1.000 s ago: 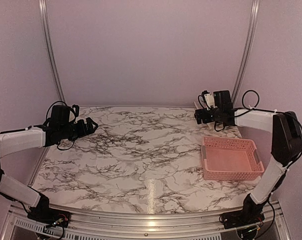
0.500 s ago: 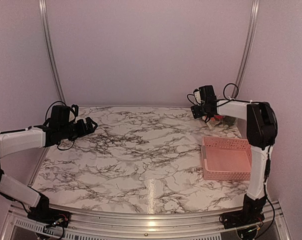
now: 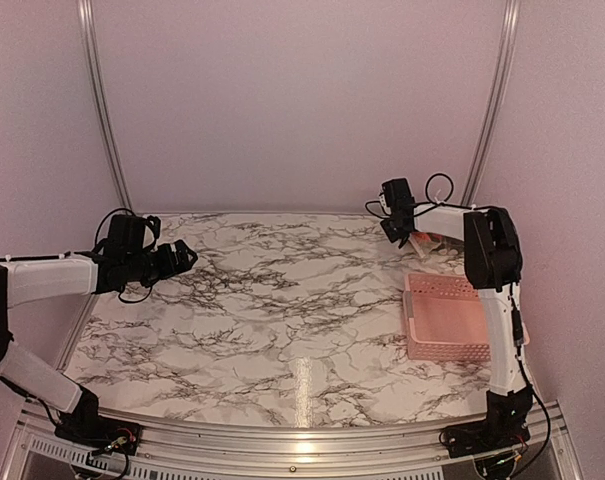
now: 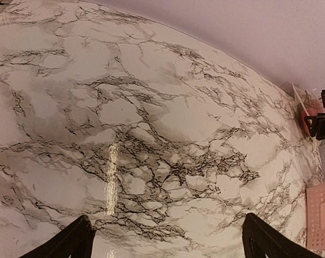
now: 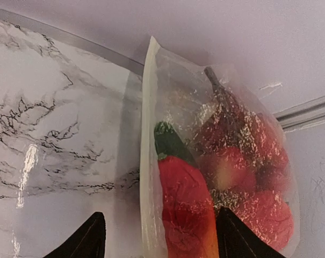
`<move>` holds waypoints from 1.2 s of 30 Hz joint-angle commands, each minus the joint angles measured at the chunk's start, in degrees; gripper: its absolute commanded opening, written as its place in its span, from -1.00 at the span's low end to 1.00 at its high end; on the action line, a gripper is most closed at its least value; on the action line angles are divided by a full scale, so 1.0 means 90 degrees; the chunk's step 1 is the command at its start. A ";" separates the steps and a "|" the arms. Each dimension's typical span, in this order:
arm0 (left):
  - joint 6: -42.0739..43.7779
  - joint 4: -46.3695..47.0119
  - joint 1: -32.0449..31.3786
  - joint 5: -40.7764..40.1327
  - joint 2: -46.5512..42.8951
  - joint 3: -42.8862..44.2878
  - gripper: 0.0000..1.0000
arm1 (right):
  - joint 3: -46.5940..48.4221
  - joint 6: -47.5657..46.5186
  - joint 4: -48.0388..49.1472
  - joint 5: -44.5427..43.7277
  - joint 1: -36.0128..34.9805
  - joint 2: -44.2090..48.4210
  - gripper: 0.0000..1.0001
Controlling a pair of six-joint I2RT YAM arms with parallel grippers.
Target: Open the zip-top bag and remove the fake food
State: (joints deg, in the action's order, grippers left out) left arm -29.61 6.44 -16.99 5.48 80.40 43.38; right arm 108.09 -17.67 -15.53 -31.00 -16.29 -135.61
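The zip-top bag (image 5: 216, 134) stands clear and crinkly against the back wall at the table's far right corner, its zip strip (image 5: 147, 161) running down its left edge. Inside it shows the fake food: a red pepper with a green stem (image 5: 186, 209) and rounder red pieces (image 5: 248, 161). My right gripper (image 5: 162, 242) is open right in front of the bag, one finger on each side of the zip edge and the red pepper. From above, the bag (image 3: 434, 241) peeks out beside the right gripper (image 3: 394, 232). My left gripper (image 3: 182, 258) hovers open over the table's left side, holding nothing.
A pink slotted basket (image 3: 460, 320) sits on the marble table at the right, in front of the bag. The back wall and corner rail (image 5: 307, 110) lie directly behind the bag. The left wrist view shows bare marble (image 4: 151, 118) with the basket's corner (image 4: 320, 215) far right.
The right arm has swung back and left into the far corner, bringing the bag into view, and its jaws have narrowed. The left arm has sunk slightly.
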 commanded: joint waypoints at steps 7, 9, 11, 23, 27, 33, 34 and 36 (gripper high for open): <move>-0.0041 0.0054 -0.0045 -0.0168 0.0122 -0.0056 0.98 | 0.0733 -0.0522 -0.0099 -0.0985 -0.0074 -0.0549 0.09; -0.0041 0.0050 -0.0045 -0.0169 0.0138 -0.0063 0.98 | 0.0733 -0.0594 -0.0065 -0.0990 -0.0072 -0.0596 0.00; -0.0019 0.0024 -0.0041 -0.0181 0.0151 -0.0050 0.98 | 0.0715 -0.0645 -0.0010 -0.1028 -0.0074 -0.0639 -0.08; -0.0018 -0.0027 -0.0040 -0.0269 0.0154 0.0002 0.98 | 0.0836 -0.0583 -0.0102 -0.0780 -0.0158 -0.0531 -0.88; -0.0021 -0.0022 -0.0045 -0.0235 0.0113 0.0001 0.98 | 0.0932 -0.0634 -0.0124 -0.0606 -0.0316 -0.0400 -1.00; -0.0030 -0.0074 -0.0045 -0.0326 -0.0074 -0.0054 0.98 | 0.1193 -0.0644 -0.0265 -0.0267 -0.0578 -0.0171 -1.00; -0.0036 -0.0078 -0.0040 -0.0348 -0.0110 -0.0072 0.98 | 0.1233 -0.0649 -0.0291 -0.0170 -0.0635 -0.0144 -1.00; -0.0041 -0.0039 -0.0045 -0.0406 -0.0198 -0.0117 0.98 | 0.1299 -0.0684 -0.0323 -0.0041 -0.0757 -0.0078 -1.00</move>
State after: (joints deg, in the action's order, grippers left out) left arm -29.63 6.33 -16.99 3.25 80.75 43.31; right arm 116.07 -23.81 -17.54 -35.64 -19.90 -140.55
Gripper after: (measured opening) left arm 0.989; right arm 0.006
